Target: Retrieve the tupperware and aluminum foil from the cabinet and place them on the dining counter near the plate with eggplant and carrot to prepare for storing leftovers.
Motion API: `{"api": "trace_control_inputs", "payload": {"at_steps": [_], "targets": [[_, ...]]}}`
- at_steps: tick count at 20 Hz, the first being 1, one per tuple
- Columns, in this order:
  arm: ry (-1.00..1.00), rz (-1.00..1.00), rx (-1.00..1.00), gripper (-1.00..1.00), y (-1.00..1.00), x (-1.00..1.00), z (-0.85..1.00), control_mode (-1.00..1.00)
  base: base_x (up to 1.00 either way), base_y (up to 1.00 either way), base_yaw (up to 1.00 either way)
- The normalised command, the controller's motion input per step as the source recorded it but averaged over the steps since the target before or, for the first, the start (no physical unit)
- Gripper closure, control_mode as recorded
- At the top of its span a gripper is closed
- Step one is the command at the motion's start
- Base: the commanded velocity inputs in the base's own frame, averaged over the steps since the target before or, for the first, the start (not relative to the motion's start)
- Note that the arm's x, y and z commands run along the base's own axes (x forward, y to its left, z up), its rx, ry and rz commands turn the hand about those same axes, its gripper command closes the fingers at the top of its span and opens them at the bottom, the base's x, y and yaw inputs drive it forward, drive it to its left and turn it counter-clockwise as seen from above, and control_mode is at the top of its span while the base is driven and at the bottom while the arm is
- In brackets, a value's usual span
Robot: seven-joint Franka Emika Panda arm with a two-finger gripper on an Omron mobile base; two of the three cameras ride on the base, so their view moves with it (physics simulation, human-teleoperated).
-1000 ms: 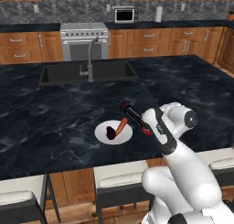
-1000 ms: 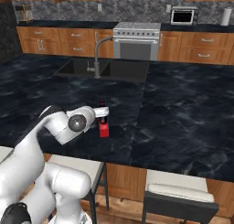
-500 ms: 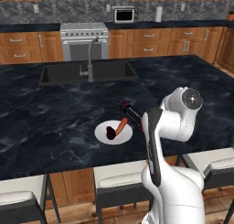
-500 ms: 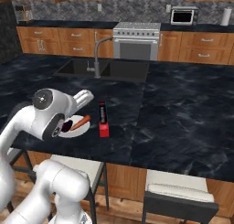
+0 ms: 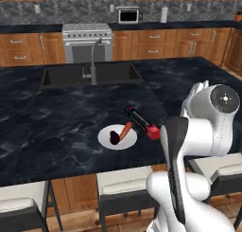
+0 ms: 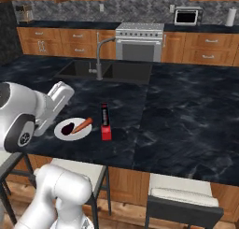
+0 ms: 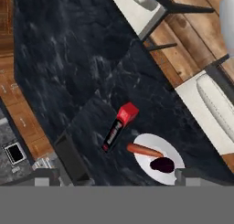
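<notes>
The aluminum foil [image 5: 141,122] is a slim black box with a red end, lying flat on the dining counter [image 5: 56,122] just right of the plate [image 5: 105,140]. The white plate holds a dark eggplant piece [image 5: 115,138] and a carrot [image 5: 125,129]. In the hand view my gripper [image 7: 116,177] hovers high above the foil [image 7: 118,126] and plate [image 7: 170,150], open, its fingers [image 7: 45,176] wide apart with nothing between them. From the right base view the foil [image 6: 105,120] lies beside the plate [image 6: 63,132], with my white hand [image 6: 58,99] raised to their left. The tupperware is out of view.
A sink [image 5: 90,75] with a faucet [image 5: 93,60] is set into the counter behind the plate. White-cushioned stools [image 5: 125,183] line the near edge. A stove [image 5: 87,39], a microwave [image 5: 128,15] and wooden drawers stand along the back wall.
My hand has lifted up and away from the foil box's red end. The box stays flat on the counter beside the plate.
</notes>
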Motion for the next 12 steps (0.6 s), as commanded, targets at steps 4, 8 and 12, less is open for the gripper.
{"api": "trace_control_inputs", "payload": {"at_steps": [4,8,12], "targets": [[-0.01,0.18,-0.03,-1.0,-0.01,-1.0,0.04,-1.0,0.0,0.0,0.0],[0.0,0.0,0.0,-1.0,0.0,0.0,0.0,1.0,-1.0,0.39,0.33],[0.0,0.0,0.0,-1.0,0.0,0.0,0.0,1.0,-0.99,0.96,0.53]]}}
